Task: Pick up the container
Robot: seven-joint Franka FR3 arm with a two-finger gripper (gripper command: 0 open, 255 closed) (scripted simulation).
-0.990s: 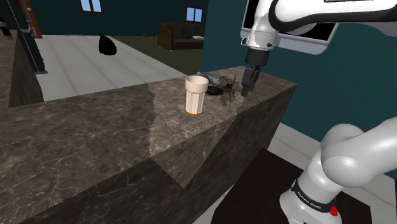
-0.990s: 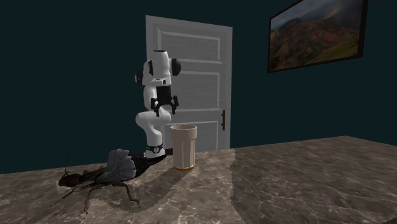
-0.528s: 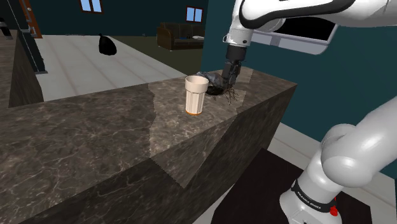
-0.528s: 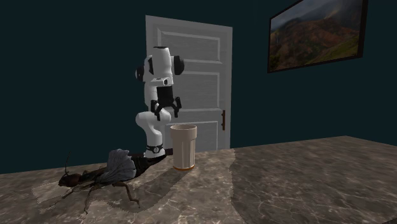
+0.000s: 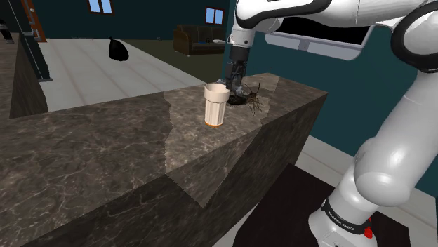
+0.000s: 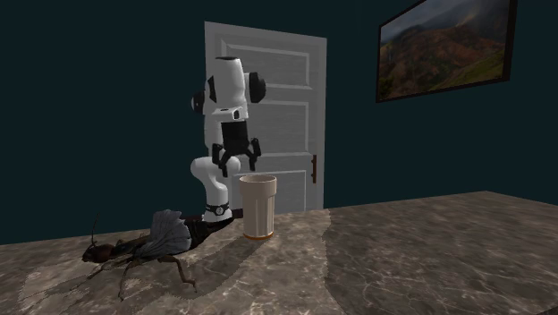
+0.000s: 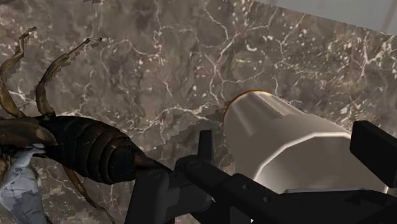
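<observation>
Dark marbled stone forms the surface (image 5: 105, 154); beyond it, in the second exterior view, a white door (image 6: 268, 98) and a landscape painting (image 6: 447, 45) are on a dark wall. The container (image 5: 215, 105), a cream cup with an orange base, stands upright on the surface, near a big dark insect figure (image 6: 139, 249). The end effector (image 6: 236, 157) hangs close above the cup with its fingers wide apart and grips nothing. In the wrist view the cup appears between them.
</observation>
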